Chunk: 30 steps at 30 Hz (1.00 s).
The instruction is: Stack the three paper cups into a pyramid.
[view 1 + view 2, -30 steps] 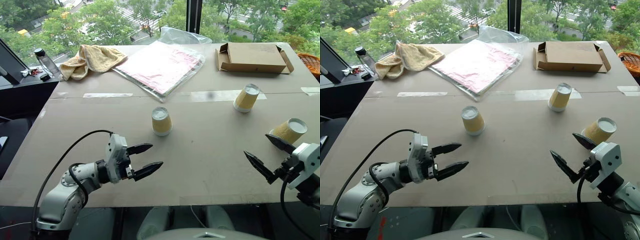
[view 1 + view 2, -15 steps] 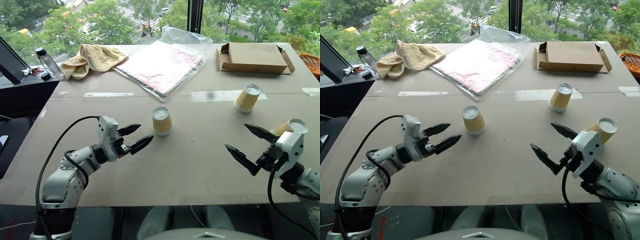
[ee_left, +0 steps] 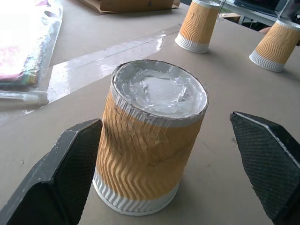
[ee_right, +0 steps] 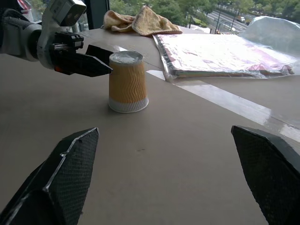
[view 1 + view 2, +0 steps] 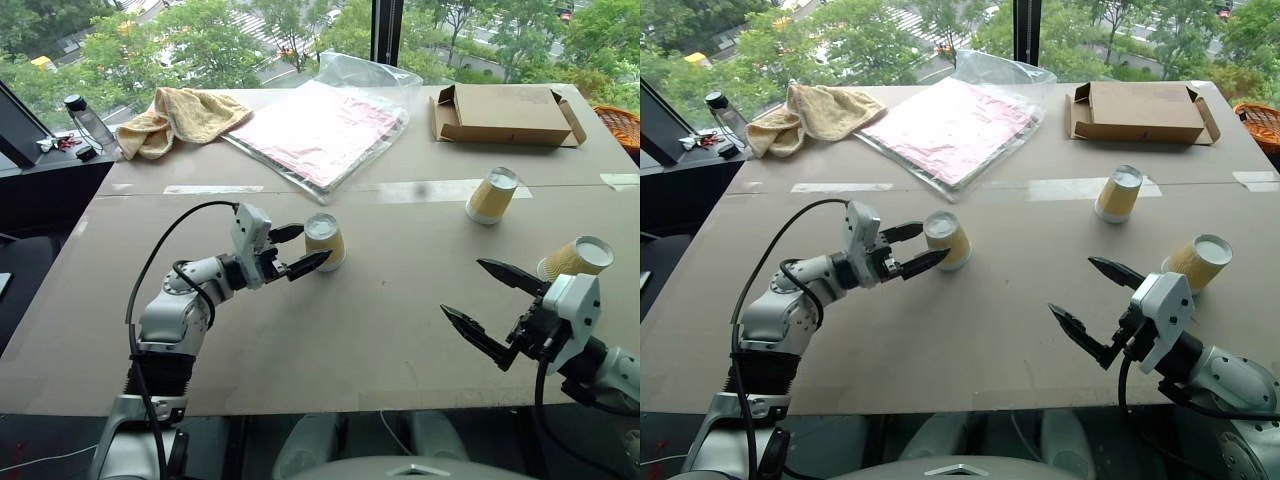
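Observation:
Three paper cups stand upside down on the brown table (image 5: 380, 330), with yellow-tan ribbed sides and white bases up. The middle cup (image 5: 326, 242) sits between the open fingers of my left gripper (image 5: 311, 244). In the left wrist view one finger (image 3: 65, 178) is close against this cup (image 3: 152, 145) and the other finger (image 3: 267, 159) stands well off it. A second cup (image 5: 492, 196) stands farther back on the right, and a third cup (image 5: 575, 260) is near the right edge. My right gripper (image 5: 462, 287) hangs open and empty, just left of the third cup.
At the back lie a flat cardboard box (image 5: 505, 115), a pink packet in clear plastic (image 5: 320, 130) and a yellow towel (image 5: 185, 115). A bottle (image 5: 90, 122) stands off the back left corner. An orange basket (image 5: 622, 125) is at the far right.
My left gripper has reached forward to the middle cup and now has its fingers on either side of it. The right gripper has swung left, away from the third cup.

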Available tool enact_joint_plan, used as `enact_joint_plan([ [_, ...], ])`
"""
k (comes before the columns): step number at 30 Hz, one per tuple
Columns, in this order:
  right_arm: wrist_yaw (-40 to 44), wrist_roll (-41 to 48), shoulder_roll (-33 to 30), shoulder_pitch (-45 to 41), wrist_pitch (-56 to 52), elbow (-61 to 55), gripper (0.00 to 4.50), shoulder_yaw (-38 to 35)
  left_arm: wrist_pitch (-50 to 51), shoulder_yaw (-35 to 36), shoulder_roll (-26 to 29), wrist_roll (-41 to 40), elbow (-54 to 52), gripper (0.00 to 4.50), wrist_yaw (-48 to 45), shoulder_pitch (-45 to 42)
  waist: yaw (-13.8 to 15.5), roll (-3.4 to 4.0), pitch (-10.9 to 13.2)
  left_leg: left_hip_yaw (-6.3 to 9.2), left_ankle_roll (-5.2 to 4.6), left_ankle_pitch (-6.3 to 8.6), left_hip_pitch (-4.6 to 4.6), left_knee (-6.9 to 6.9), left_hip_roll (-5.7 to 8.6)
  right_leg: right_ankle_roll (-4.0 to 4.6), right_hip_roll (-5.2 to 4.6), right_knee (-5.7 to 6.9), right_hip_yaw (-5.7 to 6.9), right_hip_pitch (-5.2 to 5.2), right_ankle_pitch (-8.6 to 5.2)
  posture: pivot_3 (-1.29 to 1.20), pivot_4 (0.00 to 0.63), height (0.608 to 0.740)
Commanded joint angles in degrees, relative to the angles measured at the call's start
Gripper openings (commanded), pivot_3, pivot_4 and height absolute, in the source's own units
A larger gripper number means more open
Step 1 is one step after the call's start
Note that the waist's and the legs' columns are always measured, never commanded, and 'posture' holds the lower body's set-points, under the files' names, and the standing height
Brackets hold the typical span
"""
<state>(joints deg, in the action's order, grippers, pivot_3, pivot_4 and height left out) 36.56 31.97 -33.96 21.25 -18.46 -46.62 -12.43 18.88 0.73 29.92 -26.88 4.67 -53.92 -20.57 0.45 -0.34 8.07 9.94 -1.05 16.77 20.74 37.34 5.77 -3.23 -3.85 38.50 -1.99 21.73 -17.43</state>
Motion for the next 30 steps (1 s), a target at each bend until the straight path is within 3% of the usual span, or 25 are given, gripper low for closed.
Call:
enact_joint_plan([
  [1, -1.24, 0.04, 0.31, 1.89, 0.74, -3.97, 4.5, -2.05, -3.18, -1.63, -0.96, 2.21, 3.81, 3.65, -2.46, -2.92, 0.09, -0.02, 0.0, 0.0, 0.0, 0.0, 0.01, 0.0, 0.01, 0.0, -0.01, 0.0, 0.01, 0.0, 0.0, 0.0, 0.15, 0.74],
  [3, -1.97, -0.18, 0.57, 3.2, 0.71, -5.06, 4.5, -2.32, -3.71, -2.25, -1.57, 2.37, 5.02, 2.71, -3.87, -3.8, 0.16, -0.03, 0.0, 0.0, 0.0, 0.0, 0.01, 0.01, 0.02, 0.0, -0.03, 0.01, 0.01, -0.01, 0.0, 0.0, 0.15, 0.74],
  [6, -2.9, -0.75, 1.06, 5.29, 0.92, -6.28, 4.5, -2.86, -4.01, -2.41, -2.52, 2.26, 6.06, 1.91, -5.53, -4.83, 0.2, -0.04, 0.0, 0.01, 0.0, 0.0, 0.01, 0.02, 0.02, 0.0, -0.03, 0.01, 0.02, 0.0, 0.0, 0.0, 0.15, 0.74],
  [13, -4.51, -2.28, 2.76, 9.09, 1.82, -7.88, 4.5, -3.2, -3.35, -5.0, -4.87, 2.15, 4.21, 1.88, -9.46, -6.51, 0.22, -0.05, 0.0, 0.01, 0.0, 0.0, 0.01, 0.06, 0.02, 0.0, -0.02, 0.04, 0.01, -0.01, 0.0, 0.0, 0.15, 0.74],
  [23, -5.89, -4.5, 4.72, 12.42, 3.06, -8.75, 4.5, -3.22, -9.95, -8.27, -11.14, 7.28, 9.84, 1.88, -8.17, -10.65, 0.0, -0.07, 0.01, -0.02, 0.0, 0.0, 0.0, 0.1, 0.02, -0.01, 0.02, 0.08, -0.01, -0.01, 0.0, 0.0, 0.15, 0.74],
  [24, -6.04, -4.54, 4.89, 12.64, 3.02, -8.87, 4.5, -3.1, -10.68, -8.55, -11.26, 7.76, 10.37, 2.89, -8.6, -10.55, -0.02, -0.07, 0.01, -0.03, 0.0, 0.0, -0.01, 0.09, 0.02, -0.01, 0.02, 0.08, -0.02, -0.01, 0.0, 0.0, 0.15, 0.74],
  [25, -6.25, -4.64, 5.08, 12.92, 2.99, -8.96, 4.5, -3.1, -10.98, -8.56, -11.36, 8.03, 10.76, 3.05, -8.61, -10.44, -0.09, -0.09, 0.02, -0.03, 0.0, 0.0, -0.01, 0.09, 0.02, -0.01, 0.02, 0.09, -0.02, -0.01, 0.0, 0.0, 0.15, 0.74],
  [27, -6.77, -4.58, 5.64, 13.2, 2.94, -8.98, 4.5, -3.6, -10.97, -8.31, -11.34, 8.12, 10.83, 4.04, -8.49, -10.12, -0.05, -0.09, 0.02, -0.01, 0.0, 0.0, 0.0, 0.09, 0.01, -0.01, 0.03, 0.12, -0.01, 0.0, 0.0, 0.0, 0.15, 0.74],
  [29, -7.88, -4.35, 6.47, 12.61, 3.13, -8.79, 4.5, -4.63, -10.07, -7.27, -10.89, 7.38, 9.7, 4.46, -7.94, -9.53, -0.03, -0.09, 0.02, -0.01, 0.0, 0.0, 0.0, 0.1, 0.01, -0.01, 0.03, 0.12, -0.02, 0.0, 0.0, 0.0, 0.15, 0.74],
  [30, -8.43, -4.42, 6.89, 12.22, 3.49, -8.7, 4.5, -5.2, -9.14, -6.48, -10.55, 6.6, 8.79, 4.46, -7.67, -9.21, -0.1, -0.09, 0.02, -0.01, 0.0, 0.0, 0.0, 0.11, 0.01, -0.01, 0.03, 0.12, -0.02, 0.0, 0.0, 0.0, 0.15, 0.74],
])
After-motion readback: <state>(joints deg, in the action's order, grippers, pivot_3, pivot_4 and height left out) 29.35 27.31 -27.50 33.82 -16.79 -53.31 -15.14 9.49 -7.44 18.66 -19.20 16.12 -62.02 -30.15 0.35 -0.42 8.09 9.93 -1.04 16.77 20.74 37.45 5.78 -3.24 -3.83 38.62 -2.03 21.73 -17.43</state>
